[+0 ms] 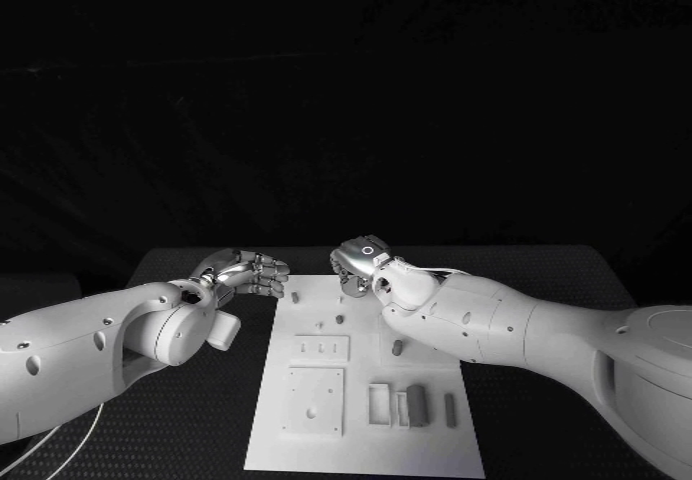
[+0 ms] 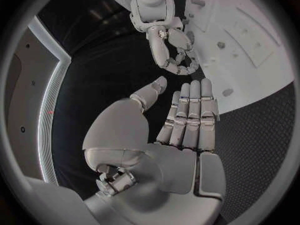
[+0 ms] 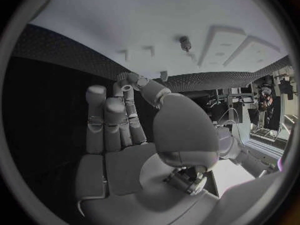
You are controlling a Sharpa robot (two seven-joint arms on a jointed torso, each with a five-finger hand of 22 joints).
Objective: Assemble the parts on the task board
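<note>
Two hands meet at the board's far end

I see the left hand [image 1: 245, 273] just off the far left corner of the task board [image 1: 361, 440], fingers loosely apart, holding nothing. Right hand [image 1: 364, 265] hovers over the far edge, fingers curled inward; whether it holds anything I cannot tell. Grey parts [image 1: 417, 405] sit at the board's near right.

Left arm [image 1: 101, 345] enters from the left edge of the head view, its left hand [image 1: 248, 272] near frame centre, fingers held side by side, thumb apart, empty. Right arm [image 1: 534, 345] enters from the right edge, its right hand [image 1: 361, 265] just right of the left one, fingers curled inward, holding nothing visible.
</note>
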